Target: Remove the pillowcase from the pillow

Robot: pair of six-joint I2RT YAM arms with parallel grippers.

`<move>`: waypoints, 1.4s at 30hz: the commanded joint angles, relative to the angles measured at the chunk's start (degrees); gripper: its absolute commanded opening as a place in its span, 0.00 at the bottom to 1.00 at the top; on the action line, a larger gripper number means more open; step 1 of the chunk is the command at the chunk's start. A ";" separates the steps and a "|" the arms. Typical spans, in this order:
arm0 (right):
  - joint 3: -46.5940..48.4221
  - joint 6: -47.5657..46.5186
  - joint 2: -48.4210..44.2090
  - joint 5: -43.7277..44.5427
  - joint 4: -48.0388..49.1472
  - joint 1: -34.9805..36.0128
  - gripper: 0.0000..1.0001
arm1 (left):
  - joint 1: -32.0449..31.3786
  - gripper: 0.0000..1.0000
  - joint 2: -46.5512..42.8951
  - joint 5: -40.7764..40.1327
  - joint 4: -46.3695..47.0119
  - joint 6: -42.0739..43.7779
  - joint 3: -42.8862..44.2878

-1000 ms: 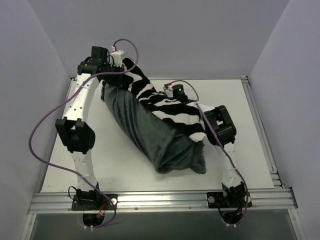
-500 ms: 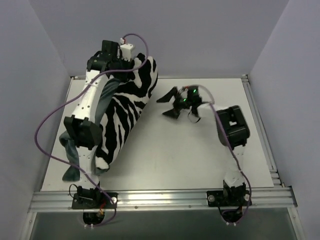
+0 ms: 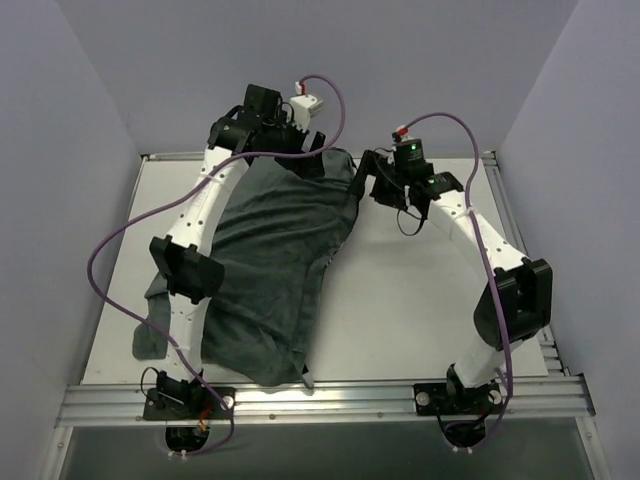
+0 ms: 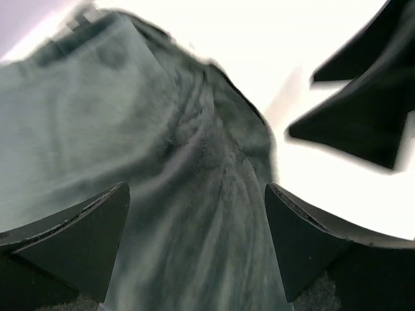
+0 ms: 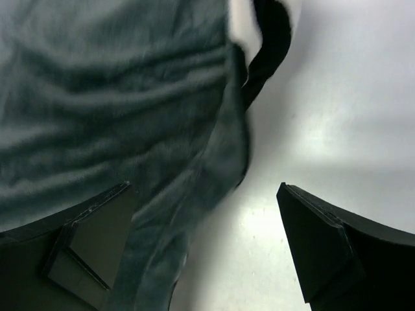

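Two claws of mine hover at the far side of the white table, close to each other. My left claw is spread wide and grips nothing. Soft folds of a dark grey-green fleecy cloth lie under it. My right claw is also spread wide and empty, poised over the cloth's far right edge, half above fabric and half above bare tabletop.

The cloth, which I take to be the pillowcase, lies rumpled across the left half of the table, from the far side to the near edge. I see no plump white pillow in any view and cannot tell whether it lies beneath the fabric.

The risks as I judge them:
- My claws are near enough to knock together if both close in on the same corner.
- Pinching only one layer would drag the whole cloth rather than open it.
- A pull toward the near left could slide the fabric off the table.
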 commanded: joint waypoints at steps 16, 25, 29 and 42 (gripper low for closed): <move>-11.58 4.69 3.23 -0.25 10.58 17.81 0.40 | 31.06 0.94 -44.50 -2.35 -1.96 18.53 -49.75; 49.23 -2.35 37.13 -0.16 -12.70 2.34 0.00 | 27.74 0.94 -52.42 1.77 -4.59 23.02 -56.19; 56.15 -1.91 37.09 -0.60 -11.50 0.06 0.00 | 15.53 0.94 -54.00 -2.26 -3.10 24.42 -58.47; 5.99 -12.72 -2.88 -3.68 -5.27 5.31 0.90 | -7.43 0.94 -53.22 -24.50 -9.77 37.69 -68.65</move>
